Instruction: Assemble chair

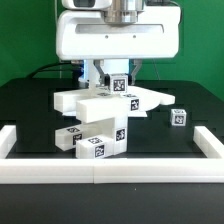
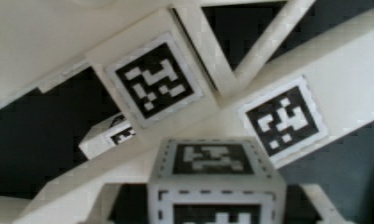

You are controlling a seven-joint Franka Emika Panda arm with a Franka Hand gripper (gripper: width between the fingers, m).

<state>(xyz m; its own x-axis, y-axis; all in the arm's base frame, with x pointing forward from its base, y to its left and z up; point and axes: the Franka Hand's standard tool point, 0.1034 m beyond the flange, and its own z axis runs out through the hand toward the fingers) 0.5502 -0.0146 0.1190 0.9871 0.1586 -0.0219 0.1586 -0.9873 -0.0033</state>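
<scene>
Chair parts: a stacked cluster of white bars and blocks mid-tabletop. One loose cube sits well apart toward the exterior view's right. The cluster lies directly under my jaws, its bulk slightly toward the exterior view's left. Top bar has its long axis running across the exterior view, slightly tilted. A tagged block sits right at my jaws. Wrist view shows tagged blocks and white bars close up. The jaws are partly open and grip that block. My read: the next move hinges on squaring to that bar's axis.
</scene>
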